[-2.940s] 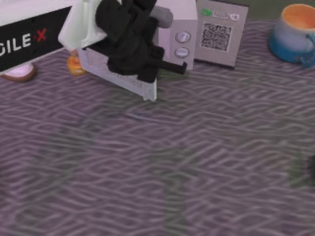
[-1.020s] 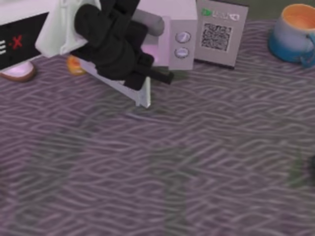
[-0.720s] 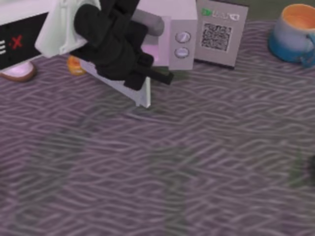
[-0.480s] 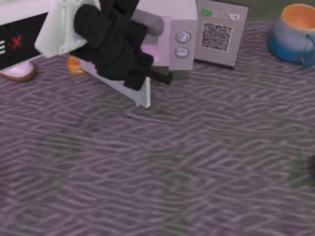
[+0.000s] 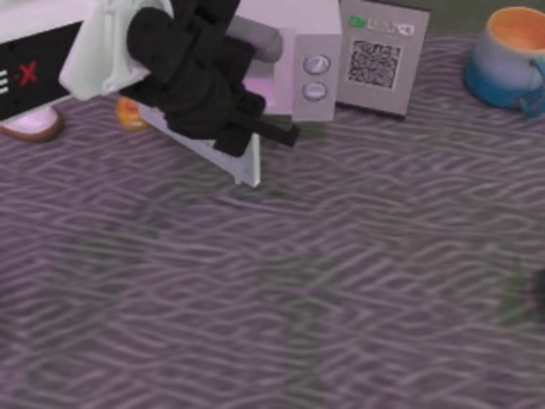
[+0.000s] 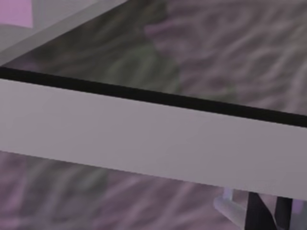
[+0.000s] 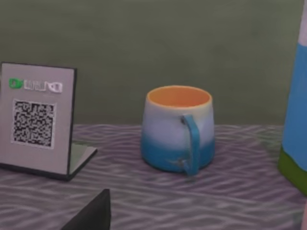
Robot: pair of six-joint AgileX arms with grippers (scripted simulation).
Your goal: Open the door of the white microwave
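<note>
Since about three seconds ago the door (image 5: 249,162) has swung farther out from the white microwave (image 5: 302,51) at the table's far left, and the pale interior now shows. The left gripper (image 5: 255,128) sits at the door's free edge; I cannot tell if its fingers are apart or together. The right arm is parked at the right edge, near the blue mug (image 5: 509,58).

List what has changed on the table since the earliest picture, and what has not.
The left gripper has drawn toward the top view's left, swinging the door farther out from the white microwave, so the pale interior now shows. The QR placard and mug stayed put.
</note>
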